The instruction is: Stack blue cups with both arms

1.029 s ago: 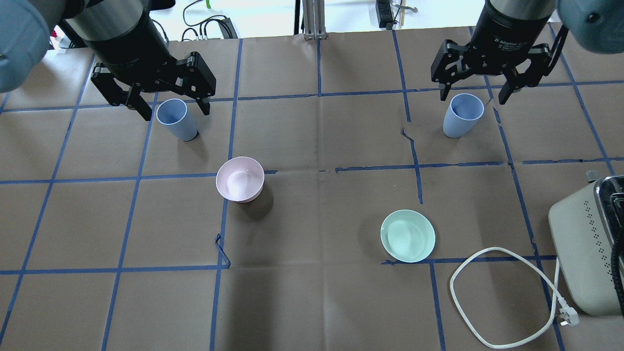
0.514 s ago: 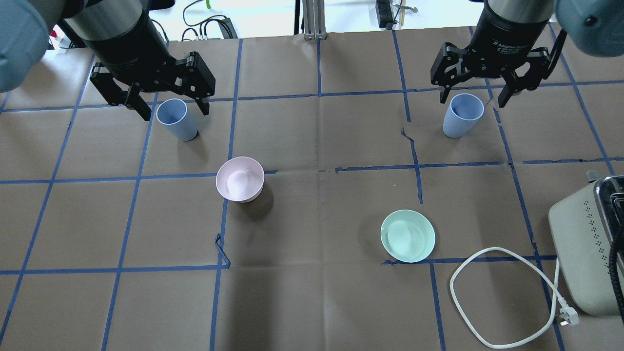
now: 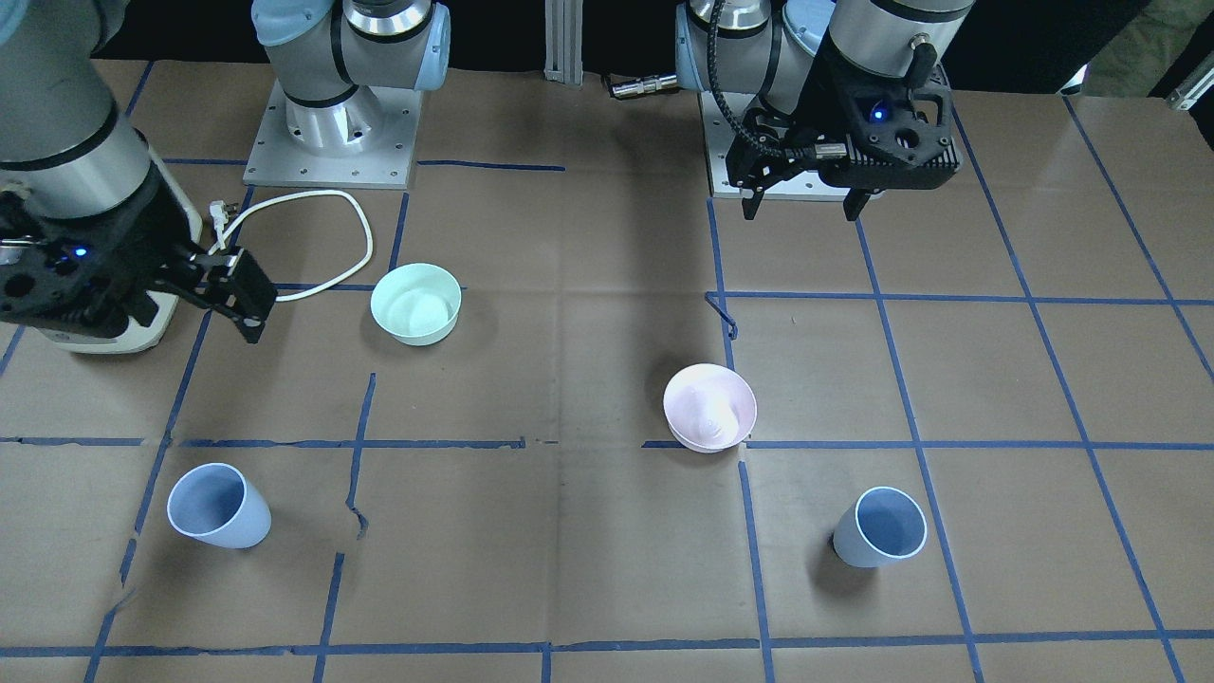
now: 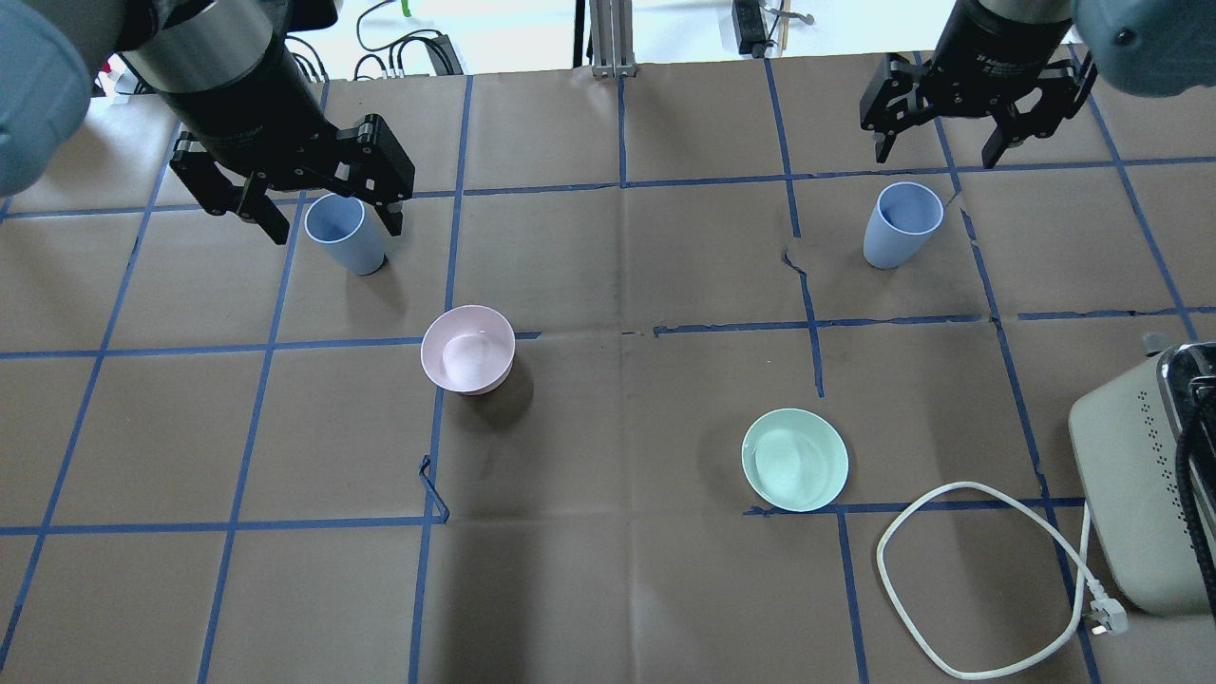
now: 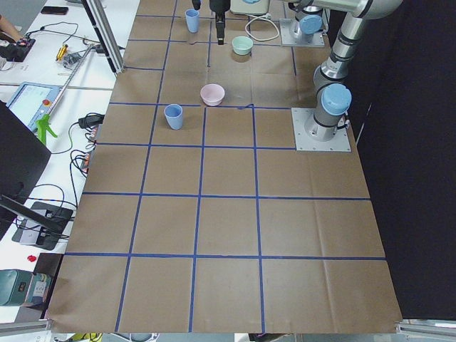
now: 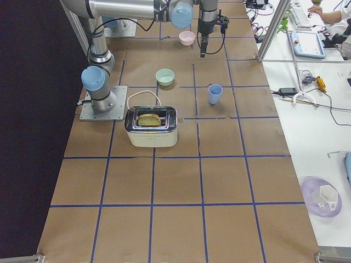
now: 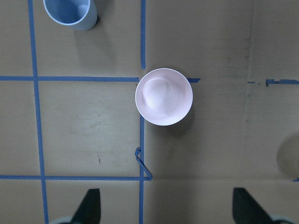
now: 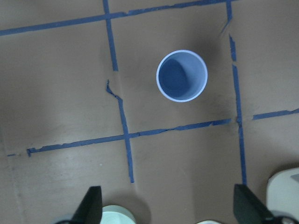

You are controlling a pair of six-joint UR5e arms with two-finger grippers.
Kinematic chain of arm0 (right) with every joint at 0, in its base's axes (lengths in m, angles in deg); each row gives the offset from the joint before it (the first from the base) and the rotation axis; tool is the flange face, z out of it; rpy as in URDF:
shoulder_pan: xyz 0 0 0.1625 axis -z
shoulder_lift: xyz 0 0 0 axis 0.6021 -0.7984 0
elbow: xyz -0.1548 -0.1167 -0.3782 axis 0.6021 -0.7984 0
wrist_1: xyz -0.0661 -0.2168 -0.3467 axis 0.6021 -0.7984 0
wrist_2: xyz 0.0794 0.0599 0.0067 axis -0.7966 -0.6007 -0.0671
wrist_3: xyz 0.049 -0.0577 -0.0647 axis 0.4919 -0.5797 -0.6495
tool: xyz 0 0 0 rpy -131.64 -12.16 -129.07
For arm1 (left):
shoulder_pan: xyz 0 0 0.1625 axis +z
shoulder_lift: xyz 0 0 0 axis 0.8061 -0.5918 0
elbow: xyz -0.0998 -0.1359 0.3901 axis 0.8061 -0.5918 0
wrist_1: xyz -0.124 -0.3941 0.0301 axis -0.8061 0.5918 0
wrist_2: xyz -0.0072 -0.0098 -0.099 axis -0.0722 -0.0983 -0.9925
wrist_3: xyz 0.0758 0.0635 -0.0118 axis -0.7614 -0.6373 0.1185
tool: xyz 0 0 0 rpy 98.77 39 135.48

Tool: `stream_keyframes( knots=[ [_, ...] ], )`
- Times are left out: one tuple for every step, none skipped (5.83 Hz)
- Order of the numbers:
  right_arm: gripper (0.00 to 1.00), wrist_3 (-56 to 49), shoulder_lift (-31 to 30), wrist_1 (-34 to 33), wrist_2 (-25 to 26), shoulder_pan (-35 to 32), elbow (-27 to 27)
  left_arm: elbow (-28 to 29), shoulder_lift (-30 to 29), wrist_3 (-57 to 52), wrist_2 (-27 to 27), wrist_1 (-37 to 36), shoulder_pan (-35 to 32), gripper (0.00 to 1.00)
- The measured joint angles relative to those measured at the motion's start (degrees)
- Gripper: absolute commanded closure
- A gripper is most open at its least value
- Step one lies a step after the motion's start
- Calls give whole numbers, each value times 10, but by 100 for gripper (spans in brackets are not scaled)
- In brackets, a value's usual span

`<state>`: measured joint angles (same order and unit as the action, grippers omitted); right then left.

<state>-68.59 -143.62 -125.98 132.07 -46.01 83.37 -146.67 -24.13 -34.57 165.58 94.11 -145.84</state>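
Status: nothing stacked. I see the first blue cup (image 4: 347,237) upright on the desk (image 4: 608,589), near the pink bowl (image 4: 467,349), beyond it and to its left. The second blue cup (image 4: 901,228) stands upright well apart to the bowl's right, also on its far side. I read the left gripper (image 4: 336,228) as spread wide and empty, high above the desk by the first cup. The right gripper (image 4: 938,159) is likewise spread and empty, high above the desk beyond the second cup.
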Motion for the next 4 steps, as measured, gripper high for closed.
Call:
stream_keyframes(
  knots=[
    [0,-64,18,-2,1,42,-15,-1,-16,-26,-1,-8,15,2],
    [0,-109,30,-6,0,72,-16,-2,-45,-51,0,-31,28,2],
    [0,-133,45,-10,-1,85,-13,-1,-82,-69,1,-71,40,2],
    [0,-139,67,-20,-2,89,-10,5,-122,-77,1,-118,49,2]
  ],
)
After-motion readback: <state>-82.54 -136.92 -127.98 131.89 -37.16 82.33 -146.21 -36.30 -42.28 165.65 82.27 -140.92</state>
